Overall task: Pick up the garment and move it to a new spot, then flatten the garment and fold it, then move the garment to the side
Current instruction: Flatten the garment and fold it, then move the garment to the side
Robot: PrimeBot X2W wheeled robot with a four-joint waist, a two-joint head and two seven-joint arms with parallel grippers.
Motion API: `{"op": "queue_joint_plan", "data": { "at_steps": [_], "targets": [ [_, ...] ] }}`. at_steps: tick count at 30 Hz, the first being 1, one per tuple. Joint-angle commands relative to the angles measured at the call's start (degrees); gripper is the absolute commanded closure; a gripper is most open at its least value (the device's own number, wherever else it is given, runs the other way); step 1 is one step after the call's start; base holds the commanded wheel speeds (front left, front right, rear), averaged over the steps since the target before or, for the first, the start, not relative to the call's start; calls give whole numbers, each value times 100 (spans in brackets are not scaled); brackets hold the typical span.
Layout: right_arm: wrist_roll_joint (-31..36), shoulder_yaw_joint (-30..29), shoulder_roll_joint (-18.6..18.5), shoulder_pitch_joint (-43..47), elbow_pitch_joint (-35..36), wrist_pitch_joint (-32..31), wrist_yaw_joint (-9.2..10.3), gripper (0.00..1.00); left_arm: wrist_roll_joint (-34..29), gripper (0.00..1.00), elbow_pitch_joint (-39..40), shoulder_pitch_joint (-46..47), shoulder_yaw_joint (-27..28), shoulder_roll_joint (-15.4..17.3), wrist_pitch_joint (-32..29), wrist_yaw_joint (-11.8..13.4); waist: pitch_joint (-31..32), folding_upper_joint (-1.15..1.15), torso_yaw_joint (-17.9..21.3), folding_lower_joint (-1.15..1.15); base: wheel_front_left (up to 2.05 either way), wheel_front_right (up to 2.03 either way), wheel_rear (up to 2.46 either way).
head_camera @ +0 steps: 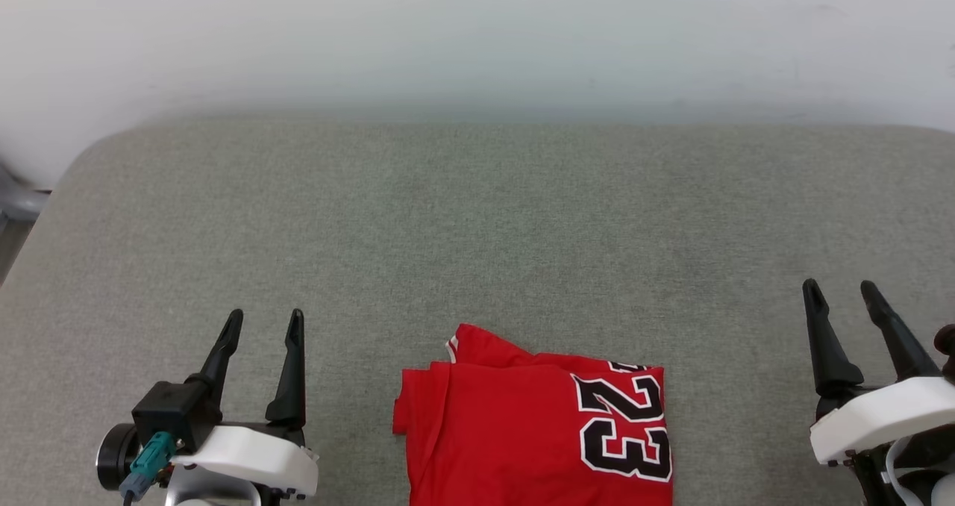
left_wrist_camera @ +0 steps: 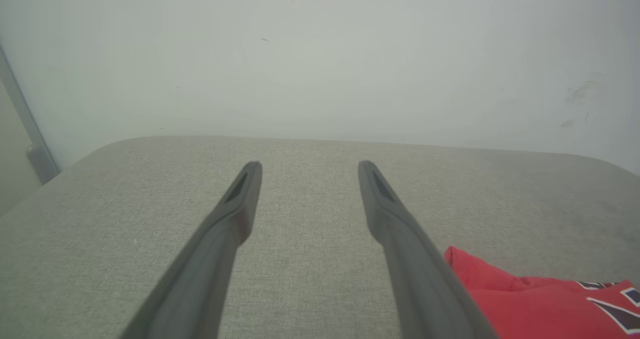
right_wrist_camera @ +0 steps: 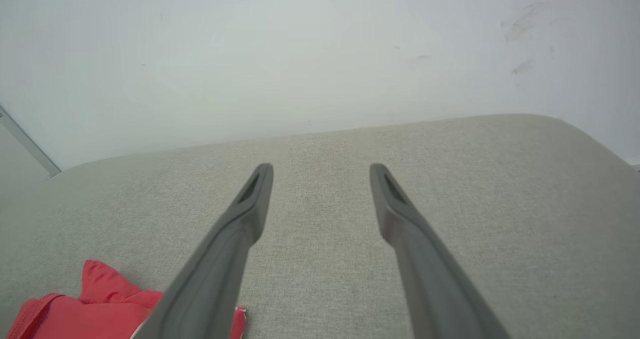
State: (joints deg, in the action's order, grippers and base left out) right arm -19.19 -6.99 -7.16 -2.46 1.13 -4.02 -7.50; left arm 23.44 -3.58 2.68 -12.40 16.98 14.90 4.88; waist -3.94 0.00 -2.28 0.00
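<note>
Empty and released, the left claw (head_camera: 265,313) and the right claw (head_camera: 839,283) flank the shirt (head_camera: 515,424), which lies between them, touching neither. It looks already folded; moving it aside seems to remain.

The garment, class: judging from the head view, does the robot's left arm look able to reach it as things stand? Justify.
Probably yes. The left gripper, open, is beside the folded garment, with only bare grey cushion between them and nothing in the way.
</note>
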Motion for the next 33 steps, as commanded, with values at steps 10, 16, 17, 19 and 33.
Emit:
{"op": "queue_joint_plan", "data": {
  "at_steps": [10,16,17,19,33],
  "targets": [
    [1269,185,332,839,1076,22,4,0,-158,0,-178,-351,39,-44,39,112,404,0,184,0,0,0,0],
    [1242,228,408,1147,1310,-90,4,0,-234,0,-233,-445,79,-65,39,157,493,0,231,0,0,0,0],
    [1242,228,408,1147,1310,-90,4,0,-234,0,-233,-445,79,-65,39,157,493,0,231,0,0,0,0],
    [1213,228,421,1189,1335,-130,3,0,-232,0,-236,-478,99,-79,39,159,514,0,242,0,0,0,0],
    [847,-140,433,1112,1094,-558,4,0,-229,0,-293,-325,166,-182,39,58,477,0,128,0,0,0,0]
  ]
}}
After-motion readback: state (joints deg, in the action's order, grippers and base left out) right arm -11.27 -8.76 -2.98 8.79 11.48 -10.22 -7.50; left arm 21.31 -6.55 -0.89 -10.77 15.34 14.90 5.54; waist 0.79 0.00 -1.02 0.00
